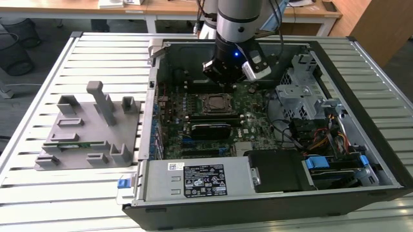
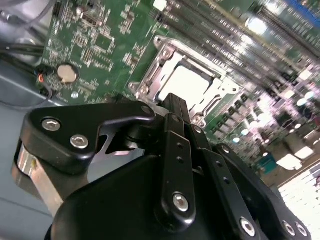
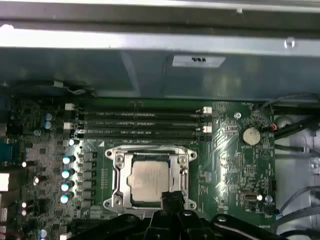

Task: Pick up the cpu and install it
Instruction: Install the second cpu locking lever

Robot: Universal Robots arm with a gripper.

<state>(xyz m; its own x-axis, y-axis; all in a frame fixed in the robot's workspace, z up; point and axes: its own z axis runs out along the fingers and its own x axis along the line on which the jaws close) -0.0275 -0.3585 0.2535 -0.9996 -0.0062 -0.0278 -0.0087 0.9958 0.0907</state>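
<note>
Exterior view: a slatted metal tabletop point(image 1: 96, 58) carries an open computer case point(image 1: 271, 203) lying on its side, with wooden desks point(image 1: 161, 7) and a dark wire basket point(image 1: 13, 50) on the floor behind. On the exterior view's left of the case sits a grey holder point(image 1: 84, 130) with upright posts and a green memory stick point(image 1: 67, 144) lying in it. Inside the case lie the green motherboard point(image 1: 255, 111), a black heatsink point(image 1: 210, 130), a grey power supply point(image 1: 193, 180) at the near edge and a tangle of cables point(image 1: 322, 140) toward the exterior view's right.

The arm point(image 1: 239, 19) reaches down into the case, and the tool point(image 1: 227, 79) hangs just over the board beside the socket point(image 1: 213, 103). In both wrist views the cpu point(image 3: 148, 178) point(image 2: 189, 82) lies flat inside the socket's metal frame, silvery top up. The tool's point(image 3: 170, 197) black fingers point(image 2: 175, 107) stand close together, with nothing between them, just above the socket's edge. Empty memory slots point(image 3: 140, 122) and a coin battery point(image 3: 251, 135) lie near the socket.
</note>
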